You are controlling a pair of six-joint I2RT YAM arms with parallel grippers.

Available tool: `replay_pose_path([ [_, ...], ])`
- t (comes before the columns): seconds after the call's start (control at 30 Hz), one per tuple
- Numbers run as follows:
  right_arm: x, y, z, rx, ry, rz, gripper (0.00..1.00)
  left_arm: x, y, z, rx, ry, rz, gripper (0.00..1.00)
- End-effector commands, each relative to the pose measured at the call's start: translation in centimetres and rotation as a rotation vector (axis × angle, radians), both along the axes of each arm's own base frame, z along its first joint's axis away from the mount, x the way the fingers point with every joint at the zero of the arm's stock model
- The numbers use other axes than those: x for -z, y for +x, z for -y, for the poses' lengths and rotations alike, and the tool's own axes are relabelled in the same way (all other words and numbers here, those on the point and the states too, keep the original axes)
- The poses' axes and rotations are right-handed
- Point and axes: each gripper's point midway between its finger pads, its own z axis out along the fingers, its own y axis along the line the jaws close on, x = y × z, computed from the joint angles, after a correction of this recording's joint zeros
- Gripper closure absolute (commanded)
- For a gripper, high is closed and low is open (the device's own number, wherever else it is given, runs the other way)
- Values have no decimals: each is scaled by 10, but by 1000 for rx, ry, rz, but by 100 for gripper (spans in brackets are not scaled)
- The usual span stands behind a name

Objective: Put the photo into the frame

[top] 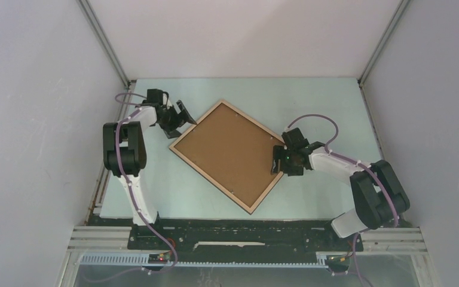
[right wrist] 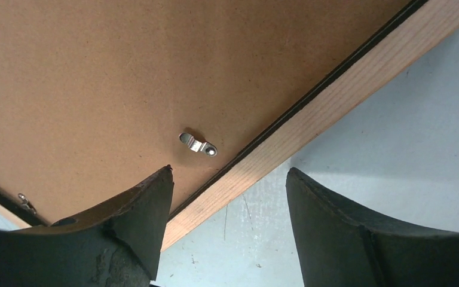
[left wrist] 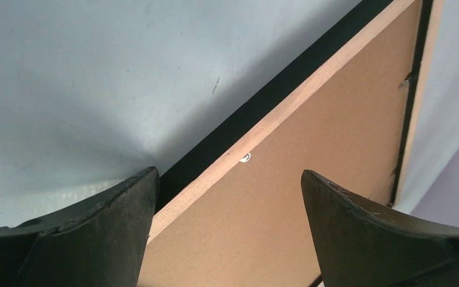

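The top external view is taken from high above and behind the arm bases, facing down and forward. The whole desk (top: 334, 101) is covered, with its near edge at the bottom. The left wrist view is taken from just behind the left claw (left wrist: 228, 173), very near the frame (left wrist: 287, 110), across it toward the desk's right side. The right wrist view is taken likewise from behind the right claw (right wrist: 230, 169), close over the frame's rim and facing mostly down. The wooden rim and brown backing board (right wrist: 125, 72) are shared by all three views, and different sides are covered by the two wrist views.
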Motion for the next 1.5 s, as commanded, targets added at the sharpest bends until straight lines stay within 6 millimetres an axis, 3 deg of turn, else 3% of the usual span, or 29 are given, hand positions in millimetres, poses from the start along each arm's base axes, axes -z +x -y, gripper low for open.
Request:
replay_pose_path([
  [0.0, -4, 16, -1, 43, -54, 40, 24, -2, -3, 15, -26, -109, -2, 4],
  [0.53, 7, 31, -5, 131, -84, -4, 40, -11, -1, 17, -29, -121, 23, 4],
  [0.8, 8, 34, -9, 163, -42, -19, 72, -13, -2, 20, -28, -127, 28, 4],
  [0.93, 4, 40, -12, 173, -4, -9, 78, -11, -5, 23, -20, -129, 22, 4],
  [1.03, -1, 44, -18, 141, 55, -6, 73, -2, -17, 28, -22, -161, -18, 3],
  [1.23, -16, 50, -16, 109, 80, 43, 39, 8, -53, 25, -70, -163, -67, 2],
  [1.47, -19, 63, -7, 104, 138, 53, 32, 6, -100, 34, -117, -247, -88, 2],
])
